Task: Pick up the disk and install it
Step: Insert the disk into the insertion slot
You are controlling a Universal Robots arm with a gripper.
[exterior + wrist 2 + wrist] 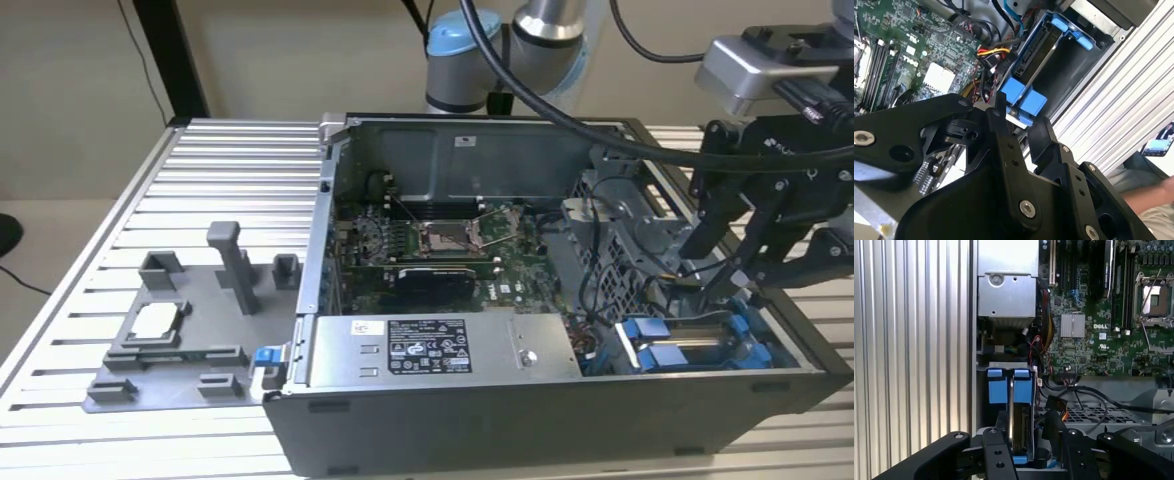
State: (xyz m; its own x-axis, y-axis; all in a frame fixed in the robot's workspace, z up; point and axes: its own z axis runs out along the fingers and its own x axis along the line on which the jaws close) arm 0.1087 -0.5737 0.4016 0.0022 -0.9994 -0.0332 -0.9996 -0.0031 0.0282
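Observation:
The disk [697,352] stands on edge in the drive bay at the computer case's front corner, on the exterior view's right. Its silver body [1040,54] is framed by a blue bracket, with two blue tabs [1009,386] at one end. My gripper [734,285] hangs just above that bay. In both wrist views the black fingers [1001,426] straddle the disk's [1021,412] near end. The gripper [1026,424] is open, with a gap showing beside one finger [1040,131]. Its midpoint [1019,117] sits off to the side of the blue tabs, toward the bay's other end.
The open case [534,400] lies on a slotted aluminium table [227,180]. Inside are a motherboard [447,235], a grey power-supply box [441,345] and loose cables [989,55] beside the bay. A grey fixture [174,345] sits on the exterior view's left. A person's arm [1154,197] is nearby.

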